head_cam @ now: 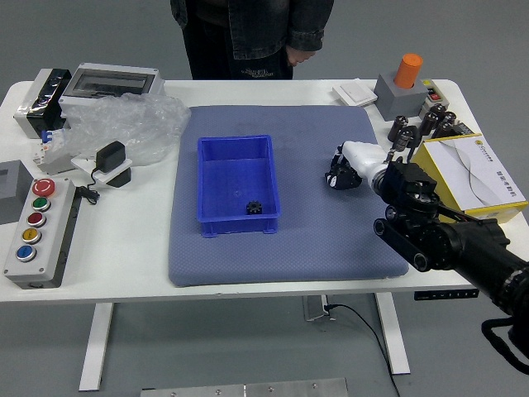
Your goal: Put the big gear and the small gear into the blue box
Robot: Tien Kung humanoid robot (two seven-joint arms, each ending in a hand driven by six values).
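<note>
My right hand (345, 172) is low over the right part of the blue-grey mat, its white back toward the camera. It stands to the right of the blue box (237, 174), apart from it. A small black gear (254, 208) lies inside the box, near the front right corner. No big gear can be made out; whatever is beneath or within my right hand is hidden by it. My left arm is out of view.
Crumpled clear plastic (140, 124) and a button panel (37, 233) occupy the table's left. At the right are a yellow-edged box (478, 174) and a grey block with an orange cylinder (408, 70). A person stands beyond the far edge, one hand lowered.
</note>
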